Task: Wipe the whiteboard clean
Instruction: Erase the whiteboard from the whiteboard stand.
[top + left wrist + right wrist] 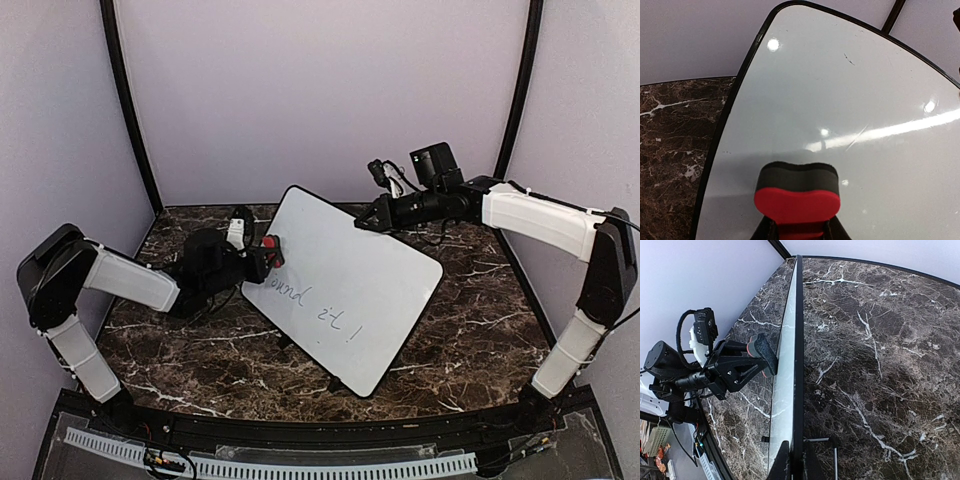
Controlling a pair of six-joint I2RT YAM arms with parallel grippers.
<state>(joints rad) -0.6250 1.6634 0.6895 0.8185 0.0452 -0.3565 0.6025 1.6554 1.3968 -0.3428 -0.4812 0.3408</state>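
Whiteboard (350,290) stands mid-table, propped at a tilt with its long axis running diagonally, small black feet along its near-left edge resting on the marble table (480,330).

Right gripper (365,222) is closed on the board's far upper rim; the right wrist view shows a finger on each side of the black edge.

Left gripper (262,255) is clamped on a red eraser (272,250), whose dark pad meets the board's face just inside its left edge.

Blue-grey handwriting (315,308) lies on the lower half, below and to the right of the eraser. The upper area is blank apart from one short dark mark (849,60).

Marble surface shows to the left, right and near side of the board.
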